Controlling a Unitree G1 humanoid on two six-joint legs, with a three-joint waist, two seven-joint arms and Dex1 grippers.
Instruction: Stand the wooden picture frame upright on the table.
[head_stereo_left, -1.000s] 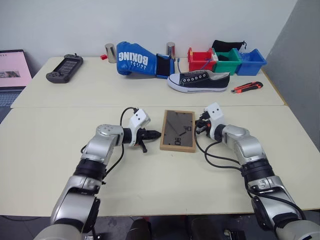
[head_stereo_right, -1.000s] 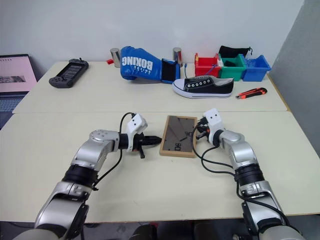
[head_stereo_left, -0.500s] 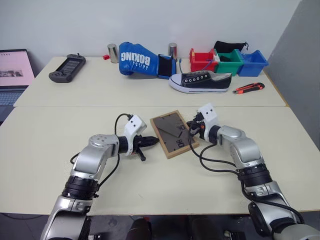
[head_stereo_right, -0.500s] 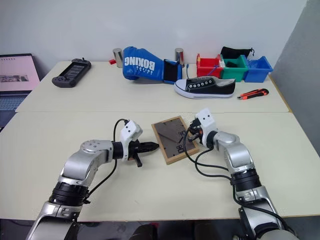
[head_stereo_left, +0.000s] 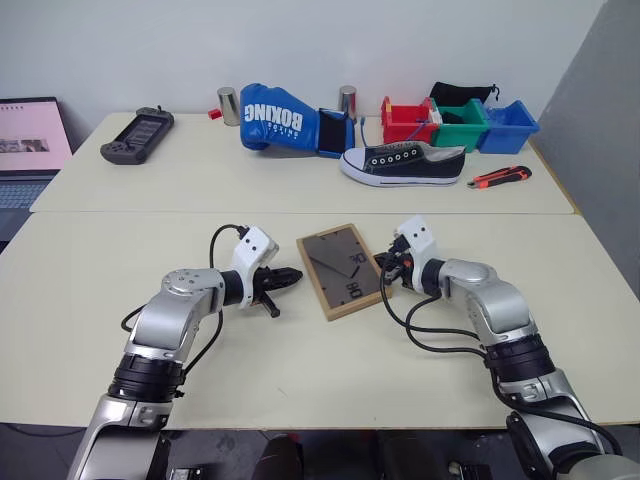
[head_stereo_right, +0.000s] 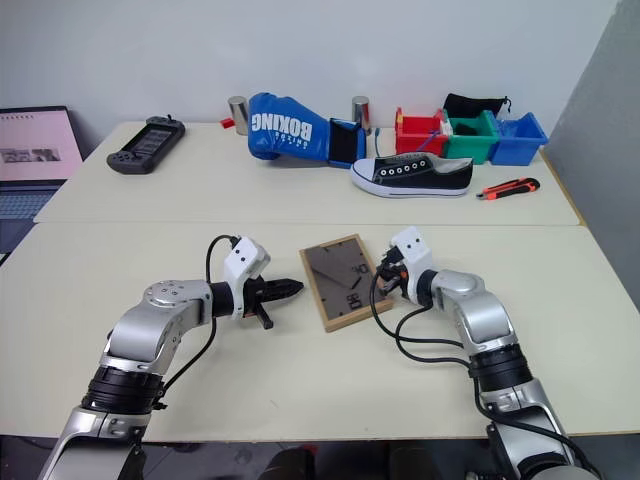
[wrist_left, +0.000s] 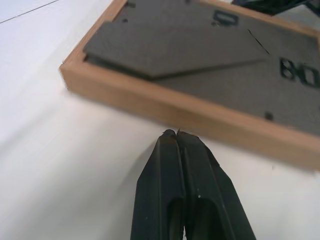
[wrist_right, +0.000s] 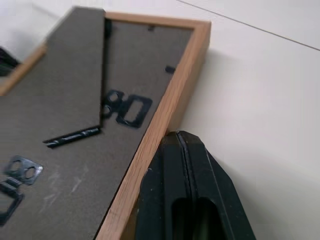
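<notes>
At the far left edge a laptop with a pale pink screen (head_stereo_left: 22, 135) sits beside the pale cream worktop (head_stereo_left: 103, 362), which is made of two sections joined by a seam. On the far section lie a dark grey handheld game console (head_stereo_left: 137, 135), a small metal cylinder (head_stereo_left: 228, 105), a blue boxing glove with white lettering (head_stereo_left: 280, 120) and a second metal cylinder (head_stereo_left: 347, 102).

On the near section the left pincer (head_stereo_left: 293, 274) points toward the right, its two black fingers pressed together with nothing between them. In the left wrist view the tips (wrist_left: 176, 134) stand just beside the frame's near wooden edge; whether they touch it cannot be told.

The small rectangular light-wood picture frame (head_stereo_left: 345, 270) lies flat on the near section between the two pincers, dark back panel upward, turned at a slant to the worktop's seam. Its folded stand (wrist_right: 75, 75) and small metal clips show on the back.

The right pincer (head_stereo_left: 386, 272) points toward the left, its fingers (wrist_right: 182, 165) also pressed together and holding nothing, the tips right against the frame's right-hand wooden edge.

Farther back on the right are a black-and-white canvas sneaker (head_stereo_left: 402, 164), a row of red (head_stereo_left: 405, 120), green (head_stereo_left: 458, 122) and blue (head_stereo_left: 507, 125) plastic bins, and an orange-and-black utility knife (head_stereo_left: 499, 177).
</notes>
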